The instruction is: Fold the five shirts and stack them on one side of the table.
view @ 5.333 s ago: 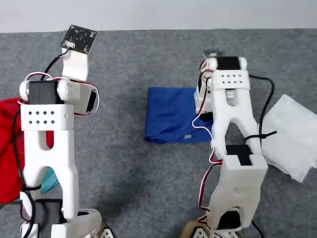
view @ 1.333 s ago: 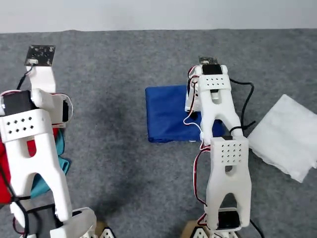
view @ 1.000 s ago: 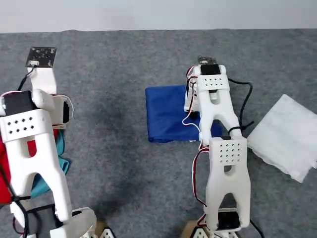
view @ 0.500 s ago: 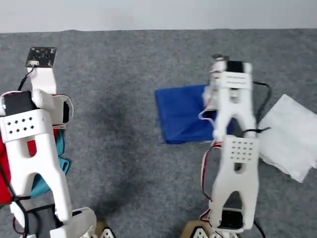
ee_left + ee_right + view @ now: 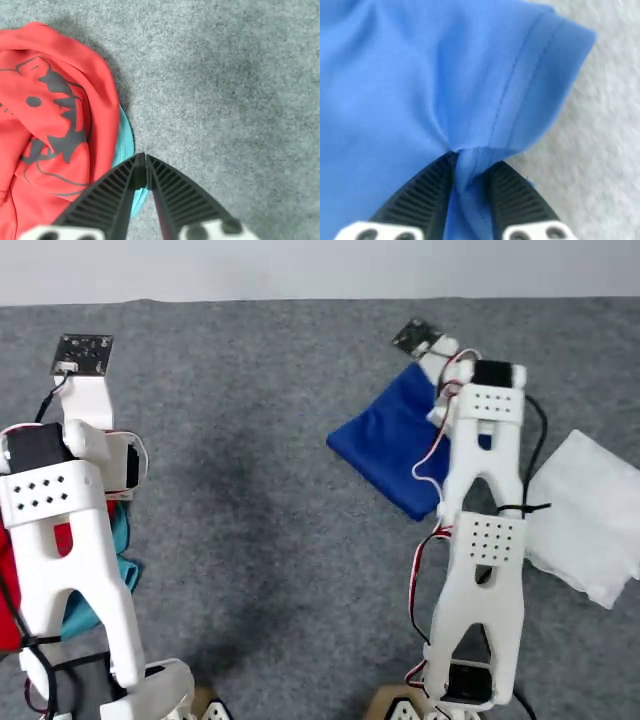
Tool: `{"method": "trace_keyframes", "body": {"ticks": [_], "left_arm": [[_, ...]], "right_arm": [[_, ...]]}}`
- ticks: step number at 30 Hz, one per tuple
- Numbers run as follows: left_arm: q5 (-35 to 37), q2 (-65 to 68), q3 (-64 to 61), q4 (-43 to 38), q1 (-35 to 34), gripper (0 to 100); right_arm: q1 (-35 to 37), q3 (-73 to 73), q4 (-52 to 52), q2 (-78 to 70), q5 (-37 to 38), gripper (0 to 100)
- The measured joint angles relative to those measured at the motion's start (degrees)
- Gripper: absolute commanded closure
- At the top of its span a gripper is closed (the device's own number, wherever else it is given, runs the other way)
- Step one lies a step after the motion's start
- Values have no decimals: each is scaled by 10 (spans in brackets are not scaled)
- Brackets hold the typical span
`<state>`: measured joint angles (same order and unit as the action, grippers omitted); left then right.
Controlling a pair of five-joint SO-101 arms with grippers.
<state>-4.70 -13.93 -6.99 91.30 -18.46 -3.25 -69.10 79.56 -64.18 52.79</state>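
Observation:
A folded blue shirt (image 5: 385, 445) lies turned at an angle on the grey table, right of centre. My right gripper (image 5: 470, 162) is shut on a bunched fold of the blue shirt (image 5: 420, 75) near its hemmed edge. A folded white shirt (image 5: 585, 515) lies at the table's right side, beside the right arm (image 5: 485, 540). At the far left a crumpled red shirt (image 5: 45, 115) with a dark print lies on a teal shirt (image 5: 125, 145). My left gripper (image 5: 145, 162) is shut, holding nothing, over the teal shirt's edge.
The table top is grey carpet (image 5: 250, 490) with open room between the two arms. Its far edge meets a pale wall (image 5: 300, 270). The left arm (image 5: 75, 540) stands over the red and teal pile (image 5: 8, 590).
My right gripper has dragged the blue shirt right and away, turning it from square to diagonal. Over the last second the left arm has kept still.

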Motion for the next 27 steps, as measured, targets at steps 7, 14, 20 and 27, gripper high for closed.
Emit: {"method": "trace_keyframes", "body": {"ticks": [7, 14, 20, 27], "left_arm": [[0, 0, 0, 0, 0, 995], [0, 0, 0, -2, 0, 995], [0, 0, 0, -2, 0, 995], [0, 0, 0, -2, 0, 995]], "right_arm": [[-1, -51, -2, -12, -129, 796], [-1, -167, 104, -12, -378, 697], [13, -215, 207, -12, -600, 698], [32, -219, 209, -12, -792, 697]]}}
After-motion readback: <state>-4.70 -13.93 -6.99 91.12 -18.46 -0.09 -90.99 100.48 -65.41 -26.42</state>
